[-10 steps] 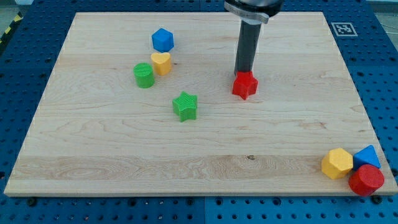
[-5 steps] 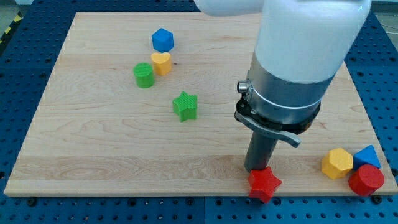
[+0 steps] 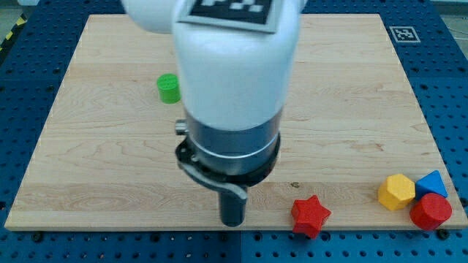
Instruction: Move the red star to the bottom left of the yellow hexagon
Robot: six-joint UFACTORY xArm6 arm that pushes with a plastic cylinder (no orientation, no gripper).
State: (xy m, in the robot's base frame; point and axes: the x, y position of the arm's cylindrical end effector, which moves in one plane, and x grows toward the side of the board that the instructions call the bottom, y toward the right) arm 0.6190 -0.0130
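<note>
A pale wooden board [image 3: 88,146] with fine horizontal grain lies flat, taking up most of what can be seen. Under it and around every edge is a blue surface [image 3: 22,95] dotted with regular rows of small dark holes. A square black-and-white marker [image 3: 404,33] sits on the blue surface just off the board's corner at the view's top right. A yellow-and-black striped strip [image 3: 10,35] shows at the view's top left. The light is even and soft.
</note>
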